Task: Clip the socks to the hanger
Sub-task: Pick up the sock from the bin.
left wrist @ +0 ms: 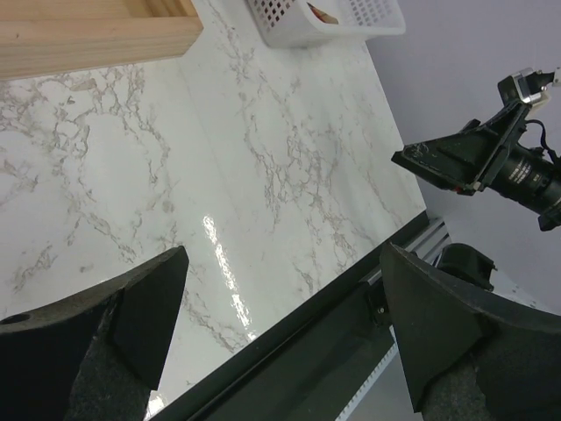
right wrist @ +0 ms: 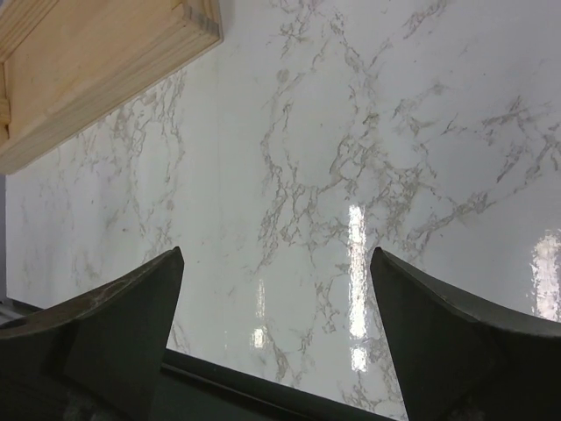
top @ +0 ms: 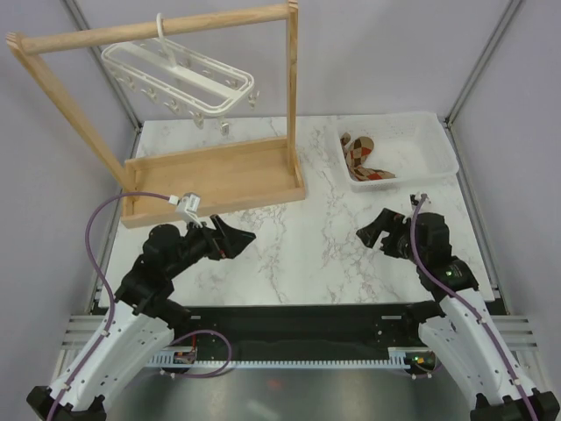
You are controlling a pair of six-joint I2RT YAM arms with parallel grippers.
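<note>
The tan argyle socks (top: 364,158) lie bunched in the left end of the white basket (top: 438,149) at the back right; a scrap of them (left wrist: 321,13) shows in the left wrist view. The white hanger (top: 180,77) dangles by its hook from the wooden rack's top bar, clips hanging beneath it. My left gripper (top: 235,239) hovers over the marble just in front of the rack's base, open with nothing between its fingers. My right gripper (top: 375,230) is low over the table in front of the basket, open too and holding nothing.
The wooden rack (top: 215,180) stands at the back left, its base board (right wrist: 96,74) close to both grippers. The white perforated basket (left wrist: 294,26) sits at the back right. Bare marble tabletop (top: 307,250) lies between the arms, with a black rail (left wrist: 298,351) along the near edge.
</note>
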